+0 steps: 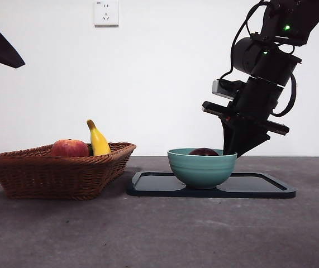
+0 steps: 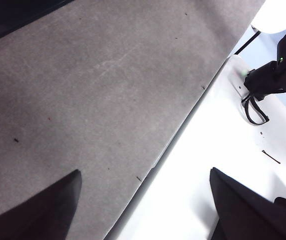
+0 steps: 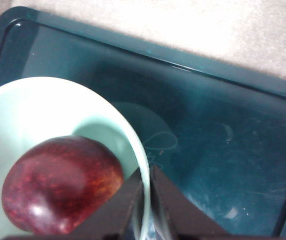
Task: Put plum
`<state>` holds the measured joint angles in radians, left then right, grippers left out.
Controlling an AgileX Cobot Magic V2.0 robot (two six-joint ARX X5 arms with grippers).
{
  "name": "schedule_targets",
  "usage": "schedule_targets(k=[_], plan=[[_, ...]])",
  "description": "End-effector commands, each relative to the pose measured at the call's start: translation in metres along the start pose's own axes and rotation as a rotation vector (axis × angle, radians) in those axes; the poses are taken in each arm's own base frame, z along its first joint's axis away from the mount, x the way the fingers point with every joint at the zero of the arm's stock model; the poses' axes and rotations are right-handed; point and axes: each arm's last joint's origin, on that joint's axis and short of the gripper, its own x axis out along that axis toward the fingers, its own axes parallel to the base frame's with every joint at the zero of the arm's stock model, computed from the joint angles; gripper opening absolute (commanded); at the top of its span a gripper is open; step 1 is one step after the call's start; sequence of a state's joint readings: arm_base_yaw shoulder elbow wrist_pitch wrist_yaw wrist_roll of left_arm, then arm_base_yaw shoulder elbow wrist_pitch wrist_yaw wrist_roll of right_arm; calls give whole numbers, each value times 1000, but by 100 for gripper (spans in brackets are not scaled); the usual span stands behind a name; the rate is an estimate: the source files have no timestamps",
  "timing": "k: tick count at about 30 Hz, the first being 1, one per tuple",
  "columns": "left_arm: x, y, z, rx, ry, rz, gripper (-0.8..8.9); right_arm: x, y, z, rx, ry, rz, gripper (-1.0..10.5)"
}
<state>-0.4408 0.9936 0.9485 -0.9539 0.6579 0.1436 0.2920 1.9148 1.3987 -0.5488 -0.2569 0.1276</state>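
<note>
The plum lies in the teal bowl on the dark tray; the right gripper pinches the bowl's rim (jaws nearly closed); the left gripper, jaws spread, hangs over bare table.

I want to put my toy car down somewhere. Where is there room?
The bare table in front of the basket and tray is free. The tray's bare end beyond the bowl is open too. It's crowded at the bowl: the plum fills it and the right gripper pinches its rim.

White wall, wall socket, seemingly grey tabletop
</note>
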Motion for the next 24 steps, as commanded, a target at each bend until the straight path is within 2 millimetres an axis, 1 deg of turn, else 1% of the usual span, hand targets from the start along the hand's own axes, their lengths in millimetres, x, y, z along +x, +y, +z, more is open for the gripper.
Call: schedule_targets(k=[1, 11, 14, 15, 19, 21, 24], plan=[[0, -1, 3, 10, -6, -7, 405, 4, 2, 5, -15, -9, 6, 12], [0, -1, 2, 9, -5, -8, 405, 4, 1, 4, -11, 4, -1, 22], [0, -1, 3, 9, -5, -8, 405, 4, 1, 4, -10, 4, -1, 132], [0, -1, 2, 9, -5, -8, 405, 4, 1, 4, -10, 3, -1, 151], [0, -1, 2, 9, -5, -8, 405, 4, 1, 4, -7, 3, -2, 152], [0, -1, 3, 9, -5, -8, 405, 4, 1, 5, -4, 1, -2, 176], [0, -1, 2, 9, -5, -8, 405, -2, 3, 7, -2, -18, -6, 203]])
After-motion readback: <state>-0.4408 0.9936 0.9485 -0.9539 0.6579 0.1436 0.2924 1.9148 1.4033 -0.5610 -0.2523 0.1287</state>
